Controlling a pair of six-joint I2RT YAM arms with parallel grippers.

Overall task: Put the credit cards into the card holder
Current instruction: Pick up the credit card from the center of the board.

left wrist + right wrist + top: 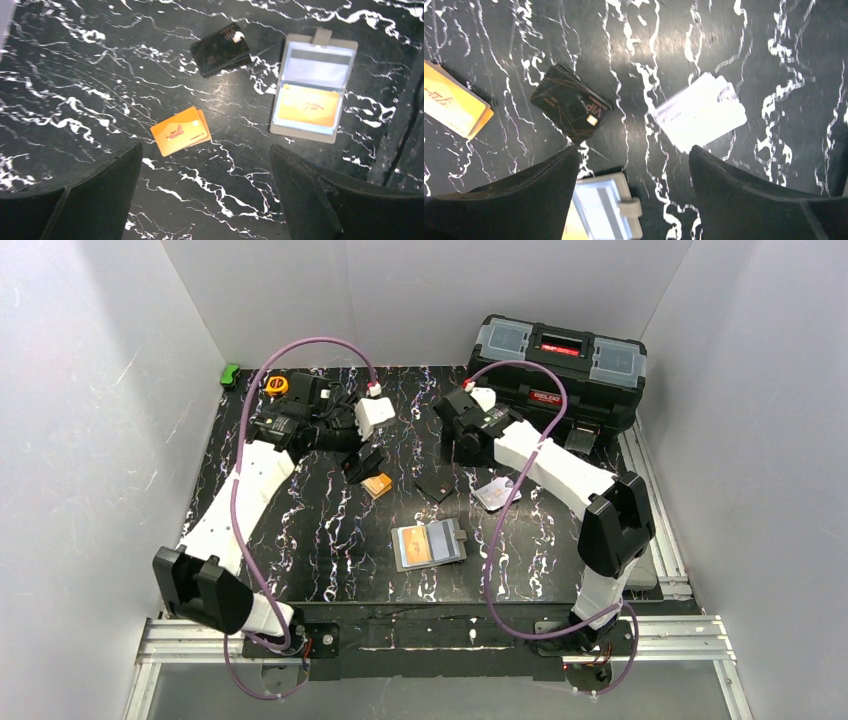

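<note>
The card holder [431,545] lies open and flat on the black marble table, with an orange card in one pocket [308,106]; its tab end shows in the right wrist view [610,206]. White credit cards [495,493] lie loosely fanned to its upper right [701,111]. A black card stack [437,487] [221,49] [571,102] and a small orange stack [377,485] [180,131] [451,102] lie nearby. My left gripper [362,462] [205,147] hovers open just behind the orange stack. My right gripper [465,445] [634,149] hovers open between the black stack and the white cards. Neither holds anything.
A black toolbox [560,365] stands at the back right, close behind the right arm. A green object [231,374] and a small orange-and-black item [276,385] sit at the back left. White walls enclose the table on three sides.
</note>
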